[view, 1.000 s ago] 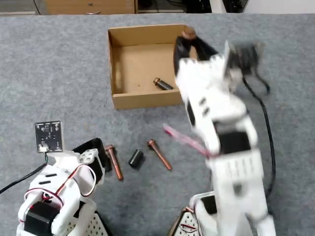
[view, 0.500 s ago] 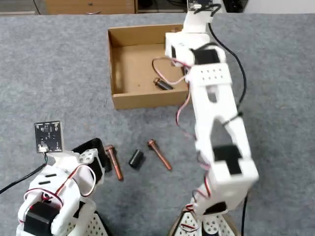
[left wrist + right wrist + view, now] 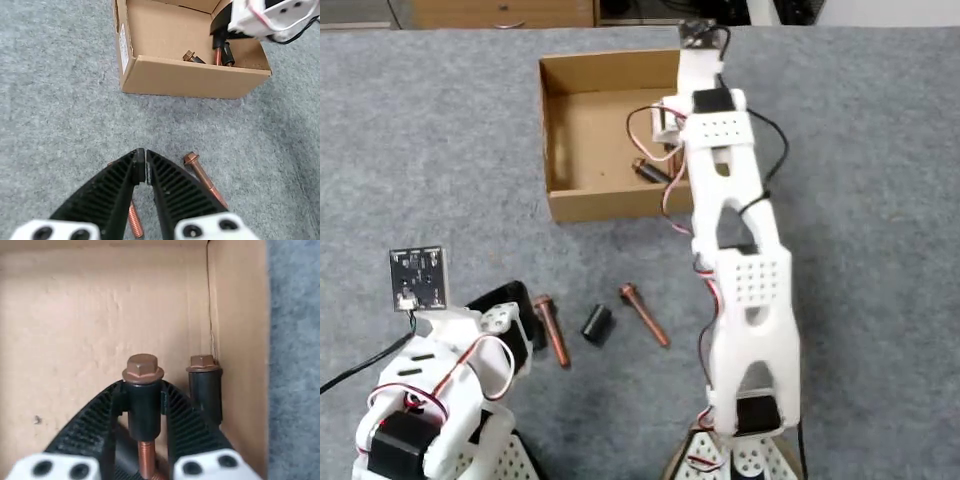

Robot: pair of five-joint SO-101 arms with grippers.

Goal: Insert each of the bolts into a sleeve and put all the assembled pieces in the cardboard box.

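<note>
1. Our right gripper (image 3: 143, 390) clamps the sleeved bolt (image 3: 143, 369) inside the cardboard box (image 3: 552, 120) at 12 o'clock, its axis along the jaws.
2. Our left gripper (image 3: 145, 167) sits closed, empty, at 7 o'clock.

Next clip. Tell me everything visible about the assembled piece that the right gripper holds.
The assembled piece is a copper-coloured bolt with a flanged hex head, pushed through a smooth black sleeve, its threaded shank sticking out the other end. The right gripper is shut on the sleeve, clamping it from both sides. It is inside the cardboard box near a corner, beside a second assembled piece but apart from it.
</note>
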